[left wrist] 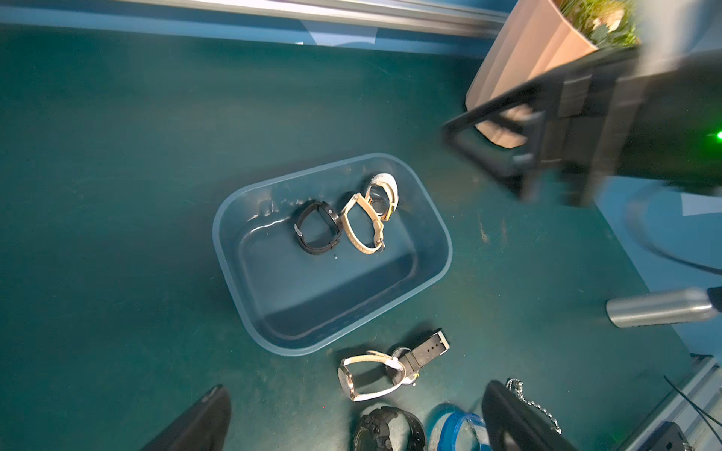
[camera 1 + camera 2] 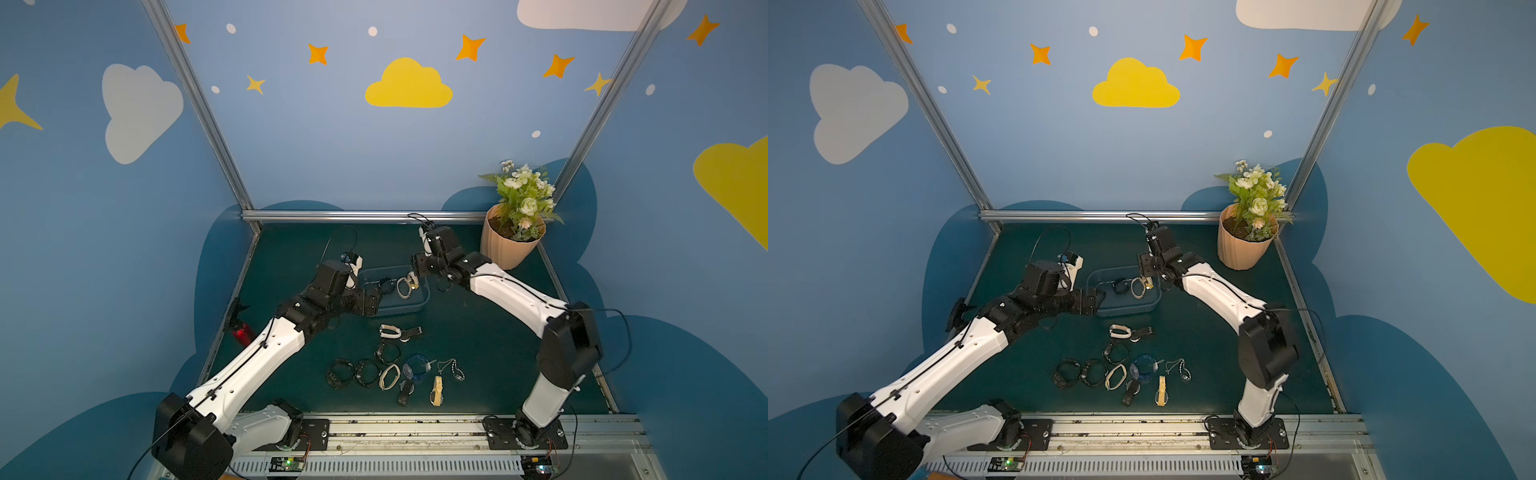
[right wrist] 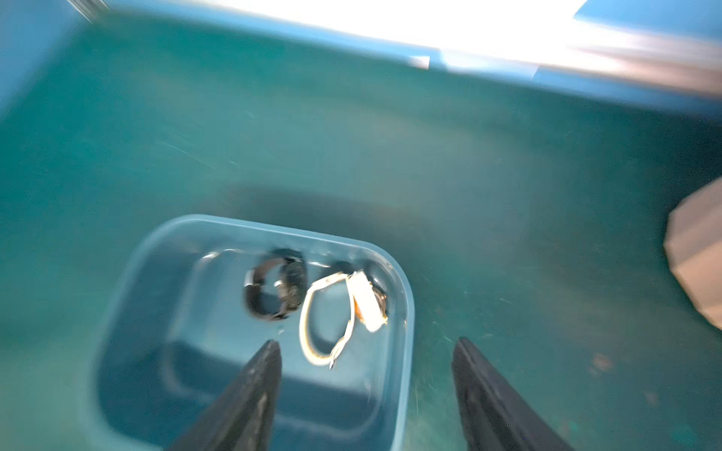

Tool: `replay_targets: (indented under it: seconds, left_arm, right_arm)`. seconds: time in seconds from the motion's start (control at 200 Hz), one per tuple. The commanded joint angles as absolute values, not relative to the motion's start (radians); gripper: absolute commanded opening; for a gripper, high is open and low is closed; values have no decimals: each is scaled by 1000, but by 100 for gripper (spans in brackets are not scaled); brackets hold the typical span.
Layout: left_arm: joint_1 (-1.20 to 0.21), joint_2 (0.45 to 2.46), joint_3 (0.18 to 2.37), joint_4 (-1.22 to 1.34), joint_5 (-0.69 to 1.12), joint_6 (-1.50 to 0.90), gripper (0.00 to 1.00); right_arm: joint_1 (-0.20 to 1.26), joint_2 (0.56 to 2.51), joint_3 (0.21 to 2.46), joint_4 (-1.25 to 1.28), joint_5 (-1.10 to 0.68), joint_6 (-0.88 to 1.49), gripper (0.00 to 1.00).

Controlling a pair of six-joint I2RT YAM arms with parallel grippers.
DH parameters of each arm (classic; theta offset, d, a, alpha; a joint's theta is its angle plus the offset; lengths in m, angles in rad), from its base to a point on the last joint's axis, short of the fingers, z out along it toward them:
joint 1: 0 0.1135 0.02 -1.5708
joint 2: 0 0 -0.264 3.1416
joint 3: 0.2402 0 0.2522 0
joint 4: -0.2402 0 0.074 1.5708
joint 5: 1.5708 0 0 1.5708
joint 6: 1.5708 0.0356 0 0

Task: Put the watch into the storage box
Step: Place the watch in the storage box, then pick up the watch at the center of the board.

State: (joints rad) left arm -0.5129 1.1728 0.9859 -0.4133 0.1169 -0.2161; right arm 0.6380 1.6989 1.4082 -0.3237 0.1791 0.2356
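dark green matting [image 2: 490, 332] covers the table, walled in by blue panels painted with clouds and stars. in both top views the storage box [image 2: 399, 308] [image 2: 1129, 308] sits mid-table toward the far side, and a peach flower pot [image 2: 505, 249] stands in the far right corner. three watches lie inside the box: a black watch [image 2: 386, 286] at left, a cream watch [image 2: 402, 287] in the middle, a white watch [image 2: 412, 281] at right. ten loose pieces [image 2: 390, 365], nine strapped watches and one chain, lie on the mat nearer than the box. the left gripper [image 2: 376, 301] hangs at the box's near left corner. the right gripper [image 2: 415, 271] hangs just above the white watch. finger spread is hard to judge from up here.

the left wrist view is sharper. the black watch [image 1: 316, 228] touches the cream watch [image 1: 361, 224], and the white watch [image 1: 385, 195] leans behind that. raised marks on the box wall [image 1: 273, 205] are too soft to read. the left fingers [image 1: 203, 421] stand wide apart and empty. only five loose pieces fit in this view.

the right wrist view is smeared. the right fingers [image 3: 250, 398] are spread wide over the box [image 3: 129, 273], with nothing between them. the same three watches are there, the white one [image 3: 367, 304] nearest the corner.
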Motion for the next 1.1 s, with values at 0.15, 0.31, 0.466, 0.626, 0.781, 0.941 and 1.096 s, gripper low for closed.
replay_targets:
  seconds: [0.15,0.31,0.466,0.626,0.781,0.941,1.096]
  left_arm:
    - [-510,1200,1019,-447,85,-216,100]
    - [-510,1236,1039,-478,81,-241,100]
    - [-514,1256,1070,-555,29,-317,99]
    - [-514,1224,1076,-690,9,-479,93]
    - [-520,1111,965,-729,42,-679,86]
    - [-540,1013,819,-741,66,-843,76]
    - [-574,987,751,-778,72,-913,67]
  right_arm:
    - [659,1422,1013,-196,56,332,84]
    - [680,1325,901,-155,105,334,87]
    - [689,1327,928,-165,122,324,87]
    - [696,1370,958,-149,113,325,87]
    - [709,1429,991,-132,106,313,87]
    - [716,1465,1021,-124,103,312,87]
    - [721,1473,1019,-118,112,301,87]
